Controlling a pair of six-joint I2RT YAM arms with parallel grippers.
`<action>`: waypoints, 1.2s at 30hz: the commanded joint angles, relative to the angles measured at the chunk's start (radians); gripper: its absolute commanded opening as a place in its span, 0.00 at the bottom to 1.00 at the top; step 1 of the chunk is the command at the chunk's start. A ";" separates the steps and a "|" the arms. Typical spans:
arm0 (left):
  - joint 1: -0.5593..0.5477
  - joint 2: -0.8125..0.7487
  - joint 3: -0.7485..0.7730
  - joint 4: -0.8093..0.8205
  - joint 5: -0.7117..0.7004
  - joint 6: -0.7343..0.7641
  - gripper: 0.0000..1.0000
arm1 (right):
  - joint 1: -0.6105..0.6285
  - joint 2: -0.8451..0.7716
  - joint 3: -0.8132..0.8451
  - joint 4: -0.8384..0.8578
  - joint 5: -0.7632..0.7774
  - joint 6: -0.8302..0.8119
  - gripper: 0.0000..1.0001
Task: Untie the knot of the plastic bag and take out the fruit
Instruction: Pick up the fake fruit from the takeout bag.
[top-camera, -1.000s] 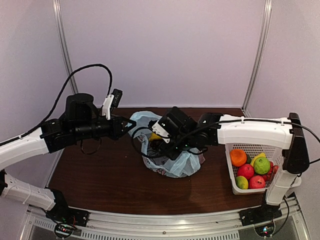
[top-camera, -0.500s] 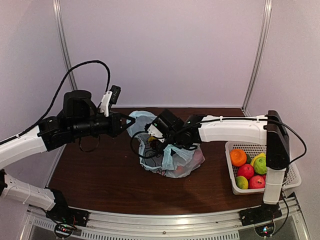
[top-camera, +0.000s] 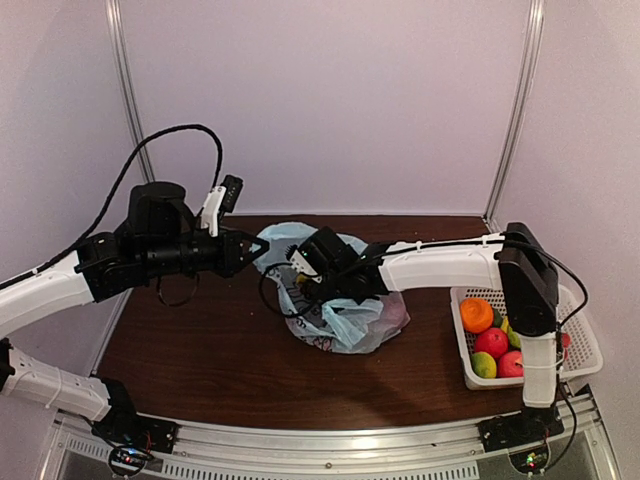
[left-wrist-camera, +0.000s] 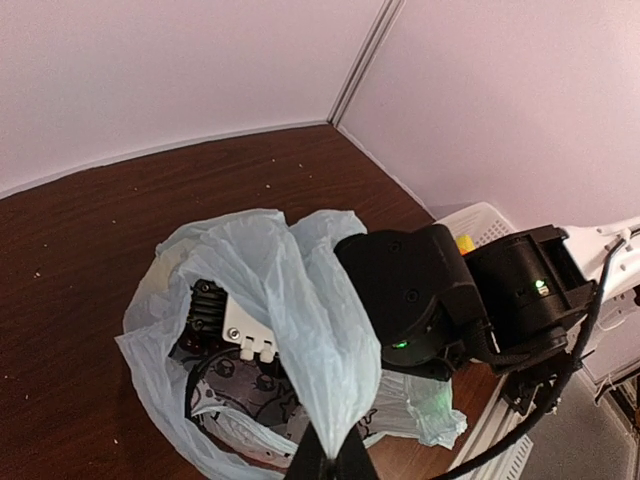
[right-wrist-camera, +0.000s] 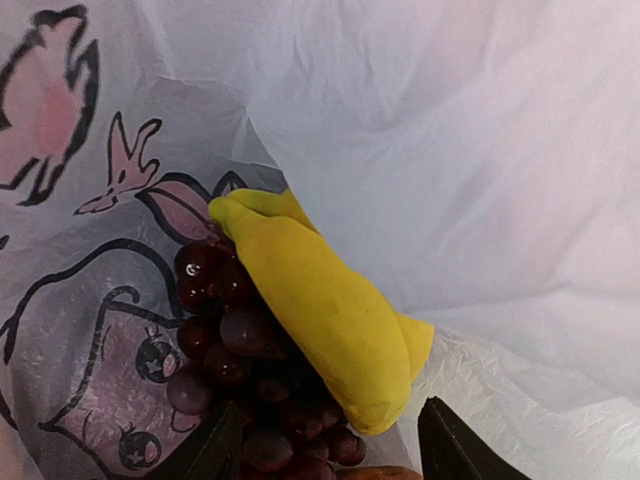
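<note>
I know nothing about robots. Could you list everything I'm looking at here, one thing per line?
plastic bag: one, light blue with black cartoon print, middle of the table, mouth open
banana: one, yellow, inside the bag
grape bunch: one, dark purple, inside the bag, against the banana
basket: one, white mesh, right end of the table
basket fruit: several, orange, red and green, in the basket, partly hidden by the right arm
table: one, dark brown wood
left gripper: one, black, shut on a stretched fold of the bag
right gripper: one, black, open, inside the bag just above the fruit
</note>
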 joint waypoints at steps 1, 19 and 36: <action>0.006 0.004 0.027 0.006 -0.004 0.004 0.00 | -0.024 0.050 0.017 0.063 0.062 -0.026 0.62; 0.006 -0.007 0.022 -0.008 -0.017 0.001 0.00 | -0.058 0.145 0.093 0.114 0.067 -0.045 0.61; 0.007 -0.017 0.024 -0.013 -0.031 -0.012 0.00 | -0.063 0.096 0.078 0.155 0.003 -0.072 0.14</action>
